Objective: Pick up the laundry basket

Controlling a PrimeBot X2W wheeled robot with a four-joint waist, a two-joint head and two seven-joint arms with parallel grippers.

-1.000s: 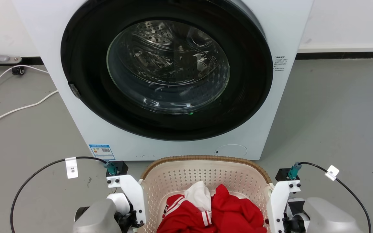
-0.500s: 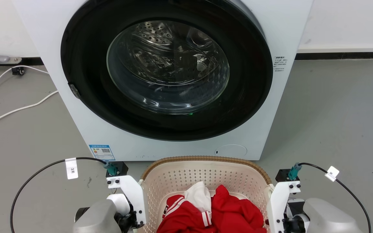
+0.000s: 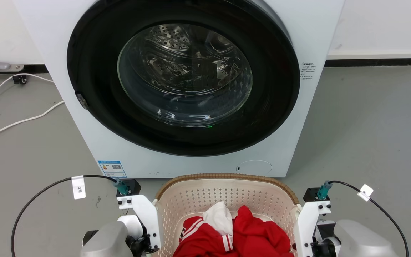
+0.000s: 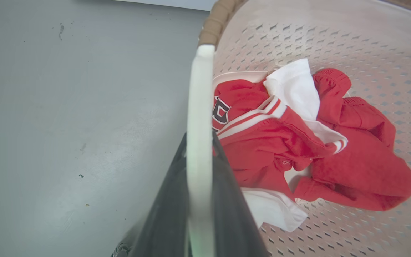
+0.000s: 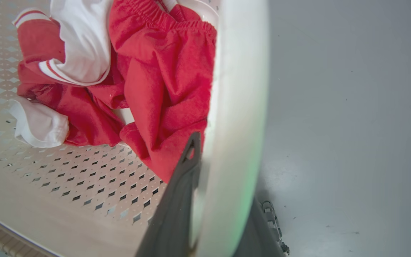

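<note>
The laundry basket (image 3: 227,194) is cream-white and perforated, with a brown woven-look rim, and sits at the bottom centre of the head view holding red and white clothes (image 3: 248,235). My left gripper (image 4: 200,142) is shut on the basket's white left handle (image 4: 200,89), a dark finger (image 4: 171,200) on each side of it. My right gripper (image 5: 223,150) is shut on the right handle (image 5: 241,71), with one dark finger (image 5: 180,189) on the basket's inner side. Both wrists flank the basket in the head view.
A white washing machine (image 3: 312,117) with a shut round glass door (image 3: 184,75) stands directly behind the basket. White cables (image 3: 20,121) trail over the grey floor at the left. Bare grey floor (image 3: 369,135) lies to the right.
The basket and both wrists sit a few pixels lower in the head view, and the background has shifted slightly too. Both grips on the handles are unchanged.
</note>
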